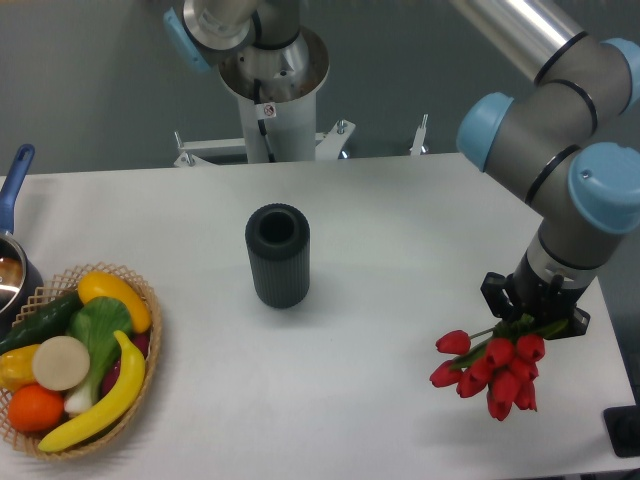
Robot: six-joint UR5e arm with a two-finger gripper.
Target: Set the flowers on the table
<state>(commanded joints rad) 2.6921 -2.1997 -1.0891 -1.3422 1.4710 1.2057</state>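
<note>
The flowers [490, 370], a bunch of red tulips with green stems, hang from my gripper [532, 322] at the right side of the white table [400, 230]. The red heads point down and left, close above the tabletop; I cannot tell whether they touch it. My gripper is shut on the green stems, and its fingers are mostly hidden by the stems and the black gripper body. The dark ribbed vase [278, 255] stands upright and empty near the table's middle, well left of the flowers.
A wicker basket [140, 385] of colourful fruit and vegetables sits at the front left corner. A pot with a blue handle [15, 190] is at the left edge. The robot base [270, 90] stands behind the table. The table's right edge is close to the gripper.
</note>
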